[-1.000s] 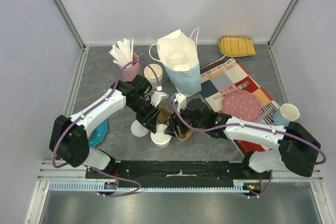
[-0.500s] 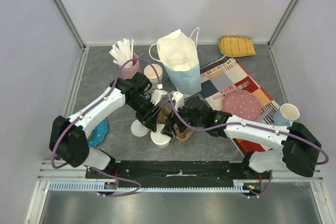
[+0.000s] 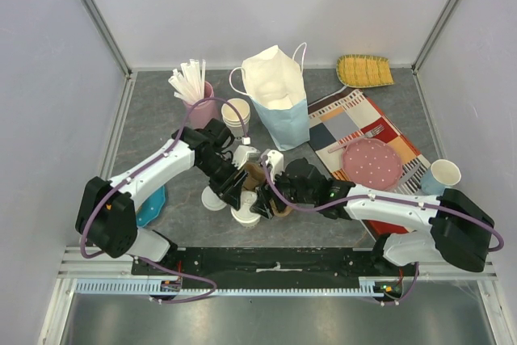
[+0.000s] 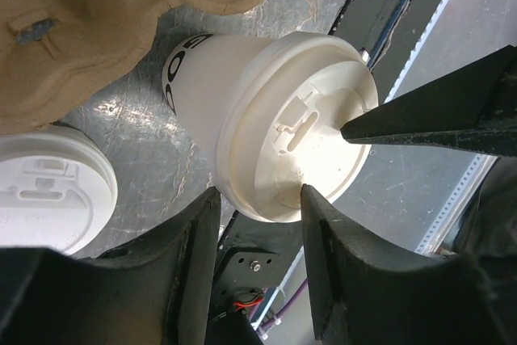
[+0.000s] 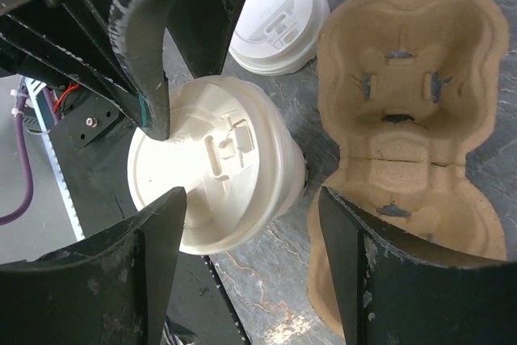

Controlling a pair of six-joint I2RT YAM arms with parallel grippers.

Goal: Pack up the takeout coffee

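Note:
The takeout coffee, a white paper cup with a white lid, stands on the grey table in front of a brown pulp cup carrier. In the left wrist view the lidded cup sits just beyond my open left gripper, its rim at the fingertips. In the right wrist view the cup lies between the spread fingers of my open right gripper, with the carrier to its right. Both grippers crowd the cup. A loose lid lies beside it.
A blue paper bag stands behind, with a stack of lidless cups and a pink cup of straws to its left. A placemat with a pink plate lies to the right, near a wicker basket.
My right gripper has moved left, closer around the lidded cup. My left gripper has shifted slightly toward the cup. The cup, carrier and loose lid have stayed put.

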